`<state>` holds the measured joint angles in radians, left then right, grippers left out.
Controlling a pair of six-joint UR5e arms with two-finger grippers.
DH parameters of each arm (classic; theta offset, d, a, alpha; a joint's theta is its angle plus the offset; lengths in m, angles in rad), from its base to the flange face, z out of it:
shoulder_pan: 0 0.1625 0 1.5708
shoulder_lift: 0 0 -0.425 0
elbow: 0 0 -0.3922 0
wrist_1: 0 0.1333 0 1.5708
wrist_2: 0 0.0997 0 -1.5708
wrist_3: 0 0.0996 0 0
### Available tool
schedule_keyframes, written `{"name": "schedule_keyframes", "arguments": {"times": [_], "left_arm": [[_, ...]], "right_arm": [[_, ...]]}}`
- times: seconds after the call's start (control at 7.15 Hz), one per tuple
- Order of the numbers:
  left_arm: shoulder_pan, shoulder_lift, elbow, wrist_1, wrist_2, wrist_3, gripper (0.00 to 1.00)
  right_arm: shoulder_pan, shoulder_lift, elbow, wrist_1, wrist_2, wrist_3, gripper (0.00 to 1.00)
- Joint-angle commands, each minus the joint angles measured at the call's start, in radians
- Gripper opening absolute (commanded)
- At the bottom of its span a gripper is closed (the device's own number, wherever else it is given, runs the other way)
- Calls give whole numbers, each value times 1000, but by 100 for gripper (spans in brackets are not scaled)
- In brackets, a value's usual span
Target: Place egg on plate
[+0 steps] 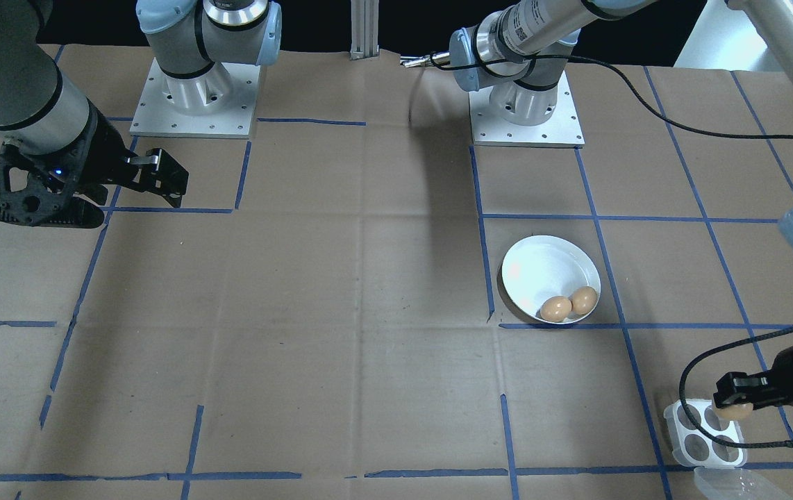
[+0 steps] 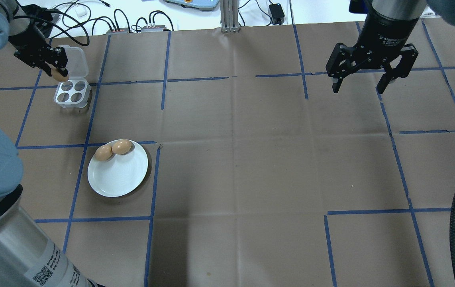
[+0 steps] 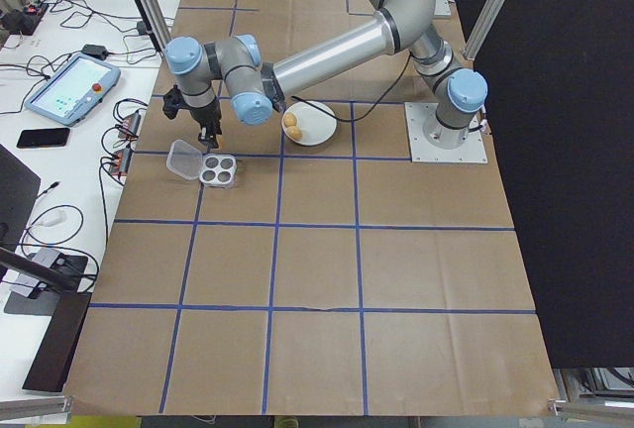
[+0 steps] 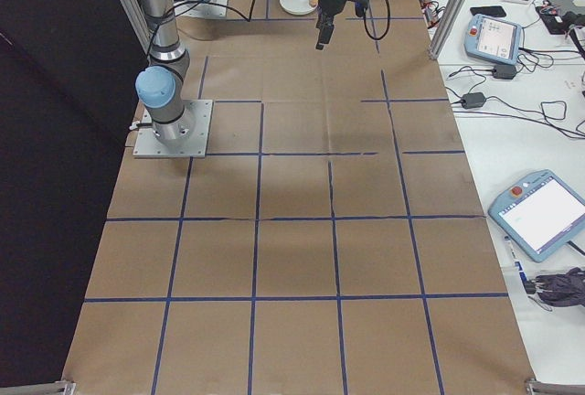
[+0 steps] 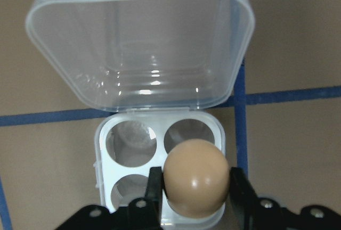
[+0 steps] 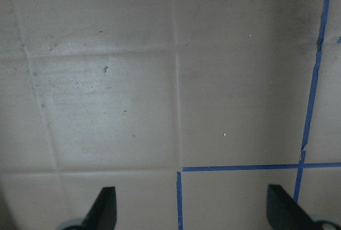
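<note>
My left gripper (image 2: 57,71) is shut on a brown egg (image 5: 196,177) and holds it just above the small four-cup egg tray (image 2: 72,101) at the table's far left. In the left wrist view the egg sits between both fingers (image 5: 154,192), over the tray's near right cup. The round white plate (image 2: 120,175) lies nearer the robot and carries two brown eggs (image 2: 103,152) (image 2: 122,146) that touch each other at its far rim. My right gripper (image 2: 358,89) hangs open and empty over bare table at the far right.
The tray's clear lid (image 5: 138,38) lies folded open behind the tray, and the cups that show are empty. Brown paper with blue tape lines covers the table (image 2: 235,159). Cables and boxes (image 2: 148,24) lie beyond the far edge. Both arm bases (image 1: 194,97) stand on the robot's side.
</note>
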<state>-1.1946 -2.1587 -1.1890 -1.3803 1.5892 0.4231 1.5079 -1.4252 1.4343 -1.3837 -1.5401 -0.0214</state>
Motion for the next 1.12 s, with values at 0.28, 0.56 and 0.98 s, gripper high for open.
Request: {"name": "schedule_keyframes", "arguments": {"times": [0.28, 0.56, 0.98], "left_arm": [[-45, 367, -420, -49, -8, -211, 7], [-141, 485, -652, 54, -8, -343, 7], [-200, 456, -849, 285, -8, -422, 7]], "right_arm": [[0, 0, 0, 0, 0, 0, 100], [0, 0, 0, 0, -2, 0, 100], [0, 0, 0, 0, 0, 0, 100]]}}
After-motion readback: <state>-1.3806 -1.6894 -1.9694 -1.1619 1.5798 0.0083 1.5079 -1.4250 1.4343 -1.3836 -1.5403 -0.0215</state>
